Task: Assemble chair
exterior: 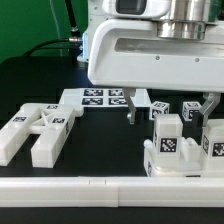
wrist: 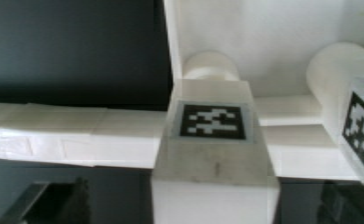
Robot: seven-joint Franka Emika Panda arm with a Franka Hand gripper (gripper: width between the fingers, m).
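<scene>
Exterior view: the robot's white gripper (exterior: 169,112) hung low over a black table (exterior: 30,95). Its two dark fingers (exterior: 131,110) were spread wide and gripped nothing. Just below it, toward the exterior view's right, stood the joined chair piece (exterior: 170,145), made of chunky white blocks set upright with black-and-white tags facing the camera. Behind that piece sat two small cubes (exterior: 160,108), each tagged. Toward the exterior view's left lay the loose chair parts (exterior: 35,128), long white blocks lying flat and touching one another. The marker board (exterior: 100,97) lay flat behind them, near the middle of the table. A long plain white rail (exterior: 100,190) ran across the front.

Wrist view: the camera looked closely onto the joined chair piece (wrist: 209,160). A white block with one square tag (wrist: 209,122) filled the centre, and a rounded white peg (wrist: 211,68) sat just beyond the tag. A second tagged block (wrist: 348,110) stood beside it. This view was blurred, and it did not show whether the fingers touched the piece.
</scene>
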